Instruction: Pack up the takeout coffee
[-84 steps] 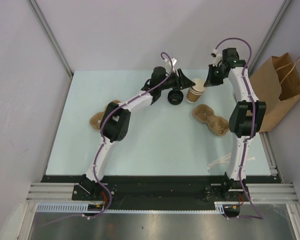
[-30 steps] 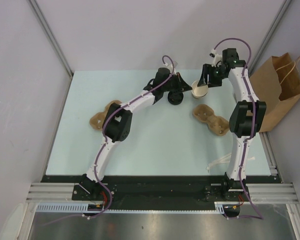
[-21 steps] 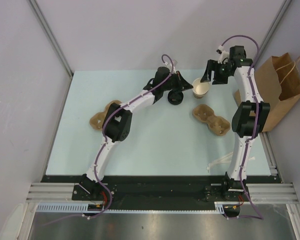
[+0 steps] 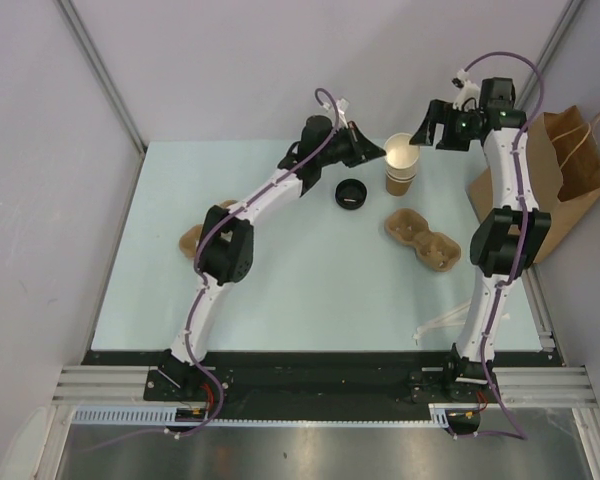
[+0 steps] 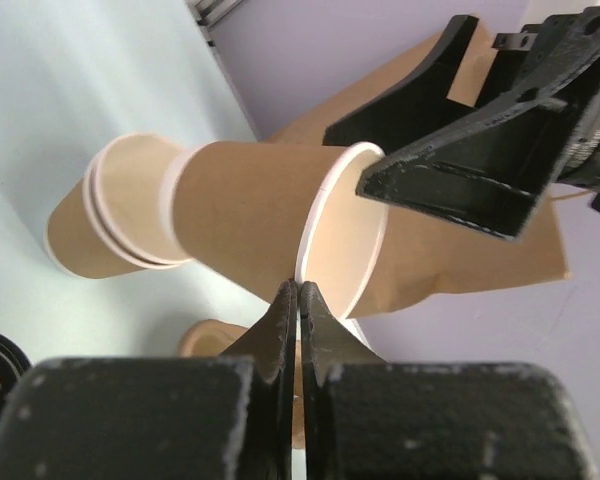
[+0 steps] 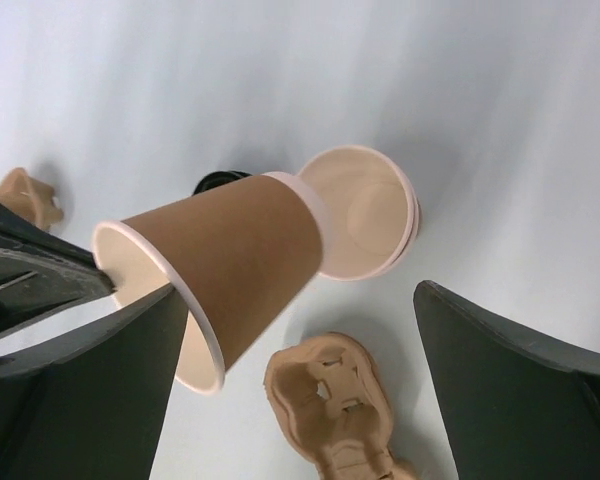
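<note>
One claw let go: your right claw [image 4: 426,124] spread wide and backed off the cup [image 4: 401,152]. Your left claw [image 5: 298,300], pressed together, pinched the cup's rim and held it tipped, up behind the tray [image 4: 421,237]. Next, I think, it belonged in the tray.

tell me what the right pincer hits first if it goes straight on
Most likely the tilted takeout coffee cup, held by its rim in the left pincer; it lies just ahead of the open right pincer. Depth is hard to judge.
</note>
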You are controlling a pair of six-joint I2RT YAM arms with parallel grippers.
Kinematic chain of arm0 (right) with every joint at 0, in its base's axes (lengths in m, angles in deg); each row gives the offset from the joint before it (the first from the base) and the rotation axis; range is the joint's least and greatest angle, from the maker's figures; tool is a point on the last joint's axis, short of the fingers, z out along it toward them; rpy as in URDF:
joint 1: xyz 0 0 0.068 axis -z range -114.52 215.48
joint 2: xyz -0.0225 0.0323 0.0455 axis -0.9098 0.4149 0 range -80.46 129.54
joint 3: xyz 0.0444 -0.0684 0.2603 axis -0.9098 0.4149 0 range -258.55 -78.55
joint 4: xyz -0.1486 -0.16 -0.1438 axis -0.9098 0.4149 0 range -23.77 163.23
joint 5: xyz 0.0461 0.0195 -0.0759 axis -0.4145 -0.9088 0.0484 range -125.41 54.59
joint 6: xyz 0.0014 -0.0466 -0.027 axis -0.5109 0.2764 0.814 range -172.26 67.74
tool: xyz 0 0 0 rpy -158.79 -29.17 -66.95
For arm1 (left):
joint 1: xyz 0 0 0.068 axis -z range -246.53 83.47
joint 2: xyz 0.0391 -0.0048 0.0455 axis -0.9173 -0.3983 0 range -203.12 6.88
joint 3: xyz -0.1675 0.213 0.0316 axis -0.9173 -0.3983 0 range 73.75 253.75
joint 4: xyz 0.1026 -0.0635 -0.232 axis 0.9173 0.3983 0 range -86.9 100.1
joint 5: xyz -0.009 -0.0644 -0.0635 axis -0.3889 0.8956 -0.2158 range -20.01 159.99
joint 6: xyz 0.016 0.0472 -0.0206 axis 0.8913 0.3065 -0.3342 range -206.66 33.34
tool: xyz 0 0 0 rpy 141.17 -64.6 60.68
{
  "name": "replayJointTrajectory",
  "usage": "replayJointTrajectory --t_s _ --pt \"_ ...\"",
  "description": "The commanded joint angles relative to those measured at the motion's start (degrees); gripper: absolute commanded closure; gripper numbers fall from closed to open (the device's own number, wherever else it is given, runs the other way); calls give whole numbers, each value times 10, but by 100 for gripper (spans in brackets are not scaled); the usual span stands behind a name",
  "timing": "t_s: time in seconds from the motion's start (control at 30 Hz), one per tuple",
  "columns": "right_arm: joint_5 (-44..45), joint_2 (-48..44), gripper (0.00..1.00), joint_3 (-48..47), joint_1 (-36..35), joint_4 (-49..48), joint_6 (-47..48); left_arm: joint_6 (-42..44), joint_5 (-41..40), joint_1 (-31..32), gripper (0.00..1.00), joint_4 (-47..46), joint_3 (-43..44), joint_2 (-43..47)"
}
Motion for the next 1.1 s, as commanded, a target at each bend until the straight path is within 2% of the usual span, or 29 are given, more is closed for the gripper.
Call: replayJointTrajectory --t_s 0.0,0.1,0.23,0.37,0.5,0.7,0.8,0.97,1.07 --pt "-62 -106 0 8 23 -77 -18 36 20 -7 100 26 19 123" --pt "-106 -141 0 24 31 -103 -29 56 27 -17 100 58 -21 162" --pt "-156 -176 0 62 34 -109 -27 119 55 -32 100 122 -112 263" --pt "-162 -200 0 107 33 -102 -14 184 92 -61 100 185 -211 362" --pt "-149 -220 0 137 17 -71 23 258 153 -102 100 299 -330 451" --pt "-116 -242 0 208 -36 -42 65 419 193 -148 100 409 -496 561" --pt "-74 -245 0 241 -81 -43 84 466 209 -172 100 404 -576 589" --pt "21 -229 0 267 -151 -46 114 498 200 -196 100 399 -627 572" --pt "50 -210 1 262 -179 -53 114 505 201 -197 99 390 -644 560"
